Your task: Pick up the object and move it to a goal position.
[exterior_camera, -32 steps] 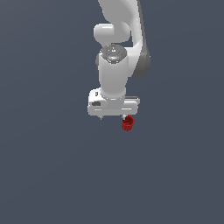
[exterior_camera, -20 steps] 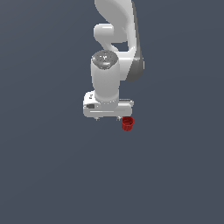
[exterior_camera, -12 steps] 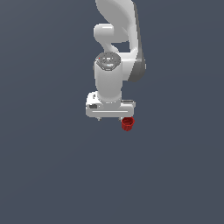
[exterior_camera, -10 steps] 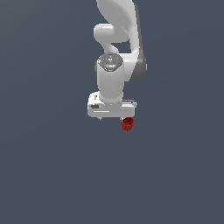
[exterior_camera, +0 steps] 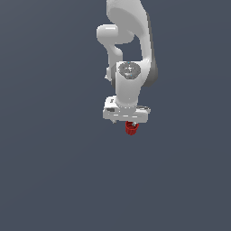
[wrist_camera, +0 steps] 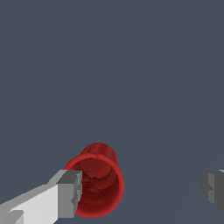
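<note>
The object [wrist_camera: 99, 186] is a small bright red cup whose open mouth faces the wrist camera. My gripper [wrist_camera: 140, 190] is open, its two grey fingertips wide apart. One fingertip [wrist_camera: 70, 192] overlaps the cup's rim, and most of the cup lies just inside the gap near that finger. Whether they touch cannot be told. In the exterior view the object [exterior_camera: 131, 128] shows directly under the white hand, and the gripper [exterior_camera: 127, 122] itself is mostly hidden behind the hand.
A plain dark grey surface [exterior_camera: 54, 171] fills both views. Only the white arm [exterior_camera: 128, 40] stands above it.
The hand has shifted toward the exterior view's right and now sits more squarely over the red object. The object itself has not moved.
</note>
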